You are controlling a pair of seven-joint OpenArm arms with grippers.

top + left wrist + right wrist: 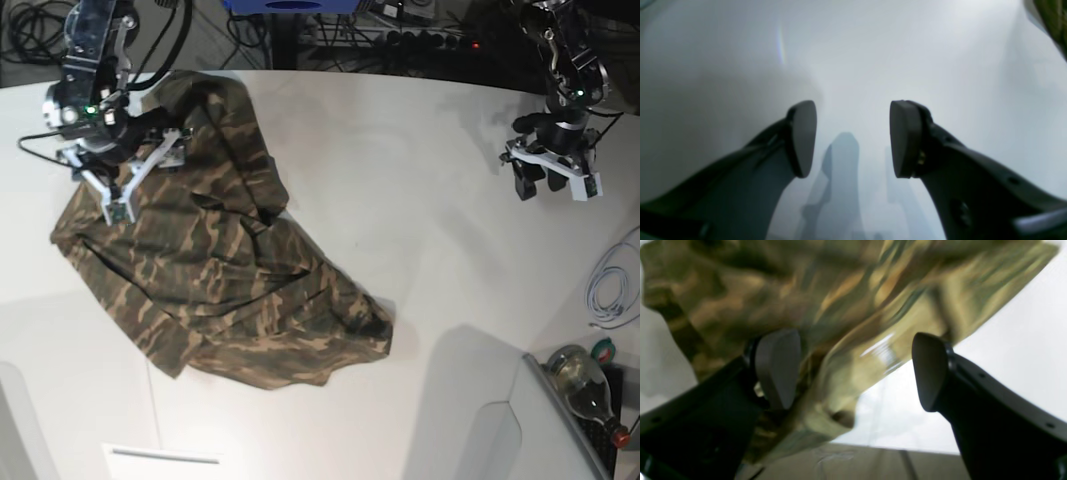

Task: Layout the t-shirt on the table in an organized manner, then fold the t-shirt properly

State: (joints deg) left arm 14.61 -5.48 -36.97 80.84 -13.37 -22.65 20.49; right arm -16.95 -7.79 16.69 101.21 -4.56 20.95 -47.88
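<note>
The shirt [215,275] lies rumpled across the left half of the table [420,200] in the base view, a long diagonal heap running from the far left corner down toward the middle, with folds, ridges and doubled-over edges throughout; no sleeve, collar or hem is laid out squarely, so the spreading step looks barely begun and the folding has not started. The right gripper [140,175] sits over the upper part of the cloth, its fingers spread apart; in its wrist view the two pads [778,368] stand wide with camouflage fabric passing behind and below them, and as far as the blurred picture allows, nothing is pinched between them, though cloth may be brushing the left pad. The left gripper [548,185] hangs well away from the shirt over bare table on the other side, its jaws parted and empty, with only white surface and its own shadow between the fingers [903,138]; a sliver of cloth shows at the far corner of that view. What remains, by my reading, is nearly everything: find the shoulders or hem, pull the shirt flat and square, then fold it.
</note>
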